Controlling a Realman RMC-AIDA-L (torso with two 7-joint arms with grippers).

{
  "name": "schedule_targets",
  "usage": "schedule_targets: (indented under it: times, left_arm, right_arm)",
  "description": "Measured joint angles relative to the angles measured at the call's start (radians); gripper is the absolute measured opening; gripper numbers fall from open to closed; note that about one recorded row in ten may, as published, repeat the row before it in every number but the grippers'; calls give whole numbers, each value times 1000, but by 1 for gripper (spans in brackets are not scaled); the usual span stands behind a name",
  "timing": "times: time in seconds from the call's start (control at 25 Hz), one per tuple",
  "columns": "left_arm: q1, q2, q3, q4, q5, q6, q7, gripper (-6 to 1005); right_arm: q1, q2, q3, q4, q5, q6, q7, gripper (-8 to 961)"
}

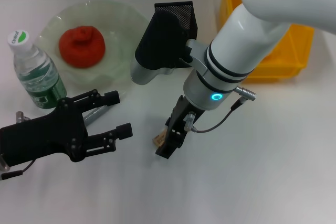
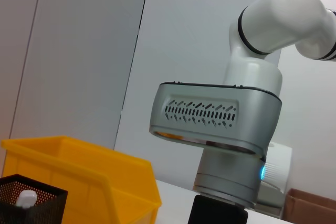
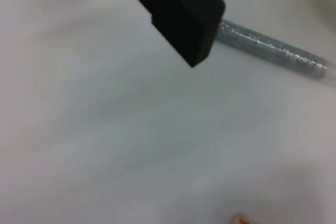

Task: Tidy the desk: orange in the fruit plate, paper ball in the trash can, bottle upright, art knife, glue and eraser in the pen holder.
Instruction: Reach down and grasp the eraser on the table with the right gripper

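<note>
White desk (image 1: 273, 182) bare around right gripper (image 1: 169, 142), open beside eraser (image 1: 159, 139); left gripper (image 1: 118, 114) apart, nearby.

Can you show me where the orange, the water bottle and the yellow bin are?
orange (image 1: 81, 46), head view, middle of the fruit in the green bowl.
bottle (image 1: 37, 74), head view, on its clear body above the green label.
trash can (image 1: 281, 61), head view, its yellow front wall.

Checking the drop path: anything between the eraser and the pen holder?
Yes. The right arm's own wrist housing hangs over the desk between the eraser, beside the right end effector, and the pen holder. No loose object lies between them.
</note>
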Motion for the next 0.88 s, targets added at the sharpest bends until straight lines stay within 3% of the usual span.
schedule_targets:
  times: [0.72,0.88]
  left_arm:
    - [-4,0,-2,0,0,-1,0,778]
    - [-4,0,-2,0,0,-2,0,778]
  right_arm:
    - [7,0,-37,3,9,14,-4,751]
    - [7,0,-37,3,9,17,-4,644]
